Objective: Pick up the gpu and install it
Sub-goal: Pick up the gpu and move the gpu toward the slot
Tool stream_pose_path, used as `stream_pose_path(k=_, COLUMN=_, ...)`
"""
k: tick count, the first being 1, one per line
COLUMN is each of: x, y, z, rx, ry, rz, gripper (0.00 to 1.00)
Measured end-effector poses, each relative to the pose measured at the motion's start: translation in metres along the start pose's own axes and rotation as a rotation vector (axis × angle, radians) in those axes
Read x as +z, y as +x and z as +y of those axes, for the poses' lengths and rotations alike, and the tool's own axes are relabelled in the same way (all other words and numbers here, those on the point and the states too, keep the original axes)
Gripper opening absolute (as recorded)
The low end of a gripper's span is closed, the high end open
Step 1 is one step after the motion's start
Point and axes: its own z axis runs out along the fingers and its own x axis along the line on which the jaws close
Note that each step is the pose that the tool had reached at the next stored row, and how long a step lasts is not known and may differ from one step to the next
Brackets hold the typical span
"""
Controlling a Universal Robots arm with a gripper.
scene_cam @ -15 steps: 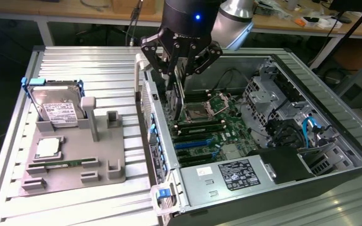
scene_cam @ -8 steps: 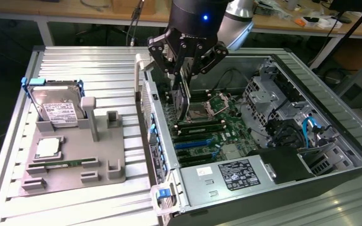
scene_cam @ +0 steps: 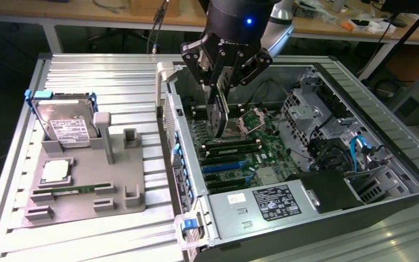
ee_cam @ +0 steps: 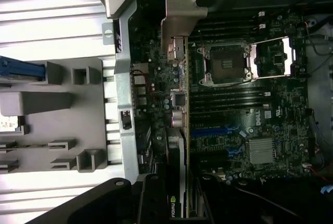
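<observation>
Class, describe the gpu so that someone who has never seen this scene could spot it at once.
Find the open computer case at the exterior view's right, with the gripper over its motherboard. The gpu is the thin black card clamped in that gripper, hanging edge-on. Unlike the memory sticks seated below, it carries a long silver bracket.

Silver hard drive [scene_cam: 65,125] and processor chip [scene_cam: 55,171] sit in the grey fixture [scene_cam: 93,203].
</observation>
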Motion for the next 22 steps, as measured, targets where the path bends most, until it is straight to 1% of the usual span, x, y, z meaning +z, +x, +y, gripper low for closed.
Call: stream_pose_path(k=22, x=0.0003, y=-0.026, z=0.0022, rx=0.000, ry=0.0000, rz=0.0000, gripper=0.27)
